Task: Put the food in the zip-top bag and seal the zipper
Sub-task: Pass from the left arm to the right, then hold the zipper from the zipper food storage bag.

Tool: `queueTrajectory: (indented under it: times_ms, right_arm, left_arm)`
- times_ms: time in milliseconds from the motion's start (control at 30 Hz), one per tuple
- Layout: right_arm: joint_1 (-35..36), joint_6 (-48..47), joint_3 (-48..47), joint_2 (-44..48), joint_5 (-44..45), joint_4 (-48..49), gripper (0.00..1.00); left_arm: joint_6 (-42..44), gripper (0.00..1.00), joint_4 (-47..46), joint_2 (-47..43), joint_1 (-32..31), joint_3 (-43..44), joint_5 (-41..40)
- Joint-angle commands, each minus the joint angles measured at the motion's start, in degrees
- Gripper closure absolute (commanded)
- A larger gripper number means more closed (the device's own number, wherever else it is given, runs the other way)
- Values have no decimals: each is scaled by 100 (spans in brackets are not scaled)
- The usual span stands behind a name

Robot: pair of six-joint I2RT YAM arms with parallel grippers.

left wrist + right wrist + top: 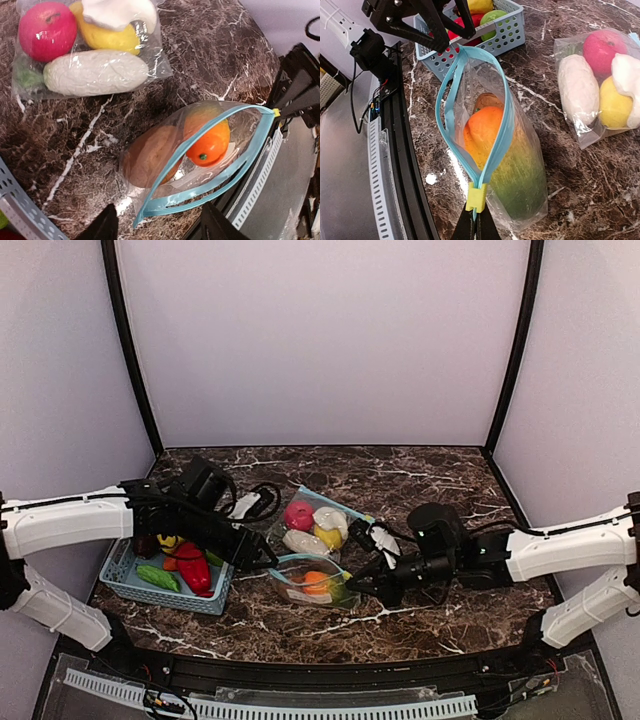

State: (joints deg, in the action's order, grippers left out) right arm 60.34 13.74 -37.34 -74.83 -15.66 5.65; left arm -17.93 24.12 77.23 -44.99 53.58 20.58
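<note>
My right claw (476,220), at the frame's bottom, pinches the bag (520,170) by its slider (476,196); my left claw (447,42) is open and empty. Orange (482,131) is inside, zipper unsealed, basket (125,585) food remaining.

glossy plastic orange (482,132), clear crinkly film bag (520,175) (teal zipper), polished marble-look table (600,190)

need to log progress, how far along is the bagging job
Partly done. One zip-top bag lies filled behind. The near bag holds an orange fruit and other pieces, mouth open. The right gripper pinches its yellow slider; the left gripper is open and empty. Left: food in the basket, and zipping.
</note>
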Motion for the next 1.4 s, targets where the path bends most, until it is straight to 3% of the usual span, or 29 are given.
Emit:
queueTrajectory:
  times_ms: [0,67,167,467,700,833,933,1000,1367]
  right_arm:
    - [46,-51,-204,-127,-607,286,100]
    - [56,-55,-212,-152,-677,332,100]
    - [44,-49,-181,-213,-727,416,100]
    - [-78,182,151,-218,-1091,983,100]
    - [-330,252,216,-283,-1562,1084,100]
    - [-418,298,265,-239,-1682,1115,100]
    - [-473,331,251,-223,-1762,1124,100]
    - [-495,349,237,-218,-1772,1109,100]
    - [-534,477,214,-242,-1848,1141,100]
  left_arm:
    - [438,33,580,-776,-180,-41,-1015]
    - [680,25,682,-1058,-249,49,-1502]
    - [1041,21,562,-1292,-375,273,-1759]
    - [1920,18,-1260,-621,-1036,504,-218]
    - [1827,18,-2448,282,-1062,590,1111]
    - [2025,29,-2484,608,-1060,683,1376]
    - [2073,46,-2294,972,-1058,839,1653]
    - [2074,52,-2285,1106,-1059,862,1826]
    - [2146,67,-2116,1691,-1062,1097,2434]
